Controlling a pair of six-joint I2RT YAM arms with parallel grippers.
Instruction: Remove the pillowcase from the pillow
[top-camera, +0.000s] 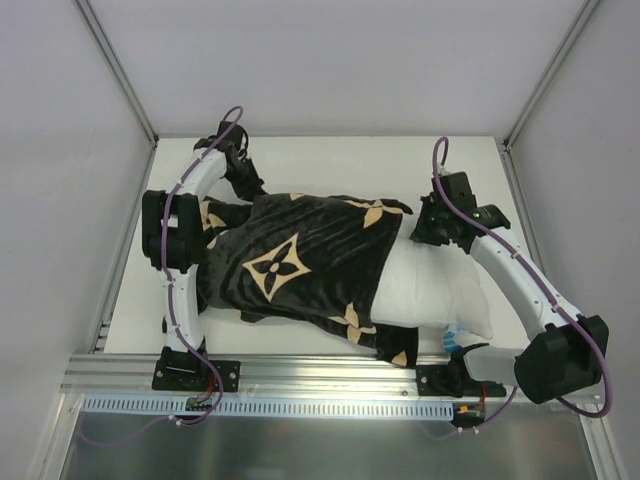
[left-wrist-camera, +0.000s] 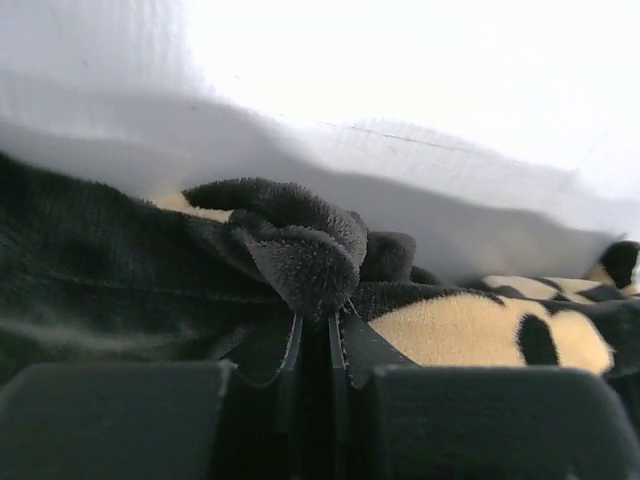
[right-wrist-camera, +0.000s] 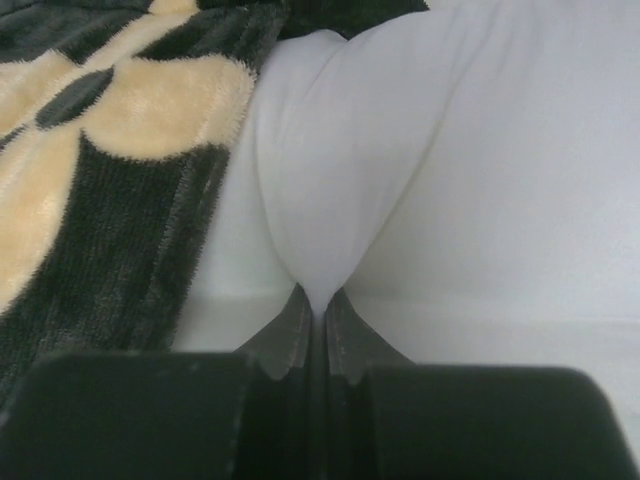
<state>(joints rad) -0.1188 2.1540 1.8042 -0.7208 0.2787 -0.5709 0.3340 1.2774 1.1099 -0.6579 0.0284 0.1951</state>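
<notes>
The black pillowcase (top-camera: 300, 260) with tan flower motifs covers the left part of the white pillow (top-camera: 435, 290), whose right end lies bare on the table. My left gripper (top-camera: 243, 170) is at the pillowcase's far left corner, shut on a bunched fold of the black fabric (left-wrist-camera: 300, 255). My right gripper (top-camera: 432, 228) is at the pillow's far edge, shut on a pinched ridge of the white pillow (right-wrist-camera: 330, 200). In the right wrist view the pillowcase (right-wrist-camera: 100, 160) lies to the left of the pinch.
A small blue-and-white tag (top-camera: 455, 338) shows at the pillow's near right corner. The white table (top-camera: 340, 165) is walled at the back and sides. A metal rail (top-camera: 330, 375) carries both arm bases along the near edge.
</notes>
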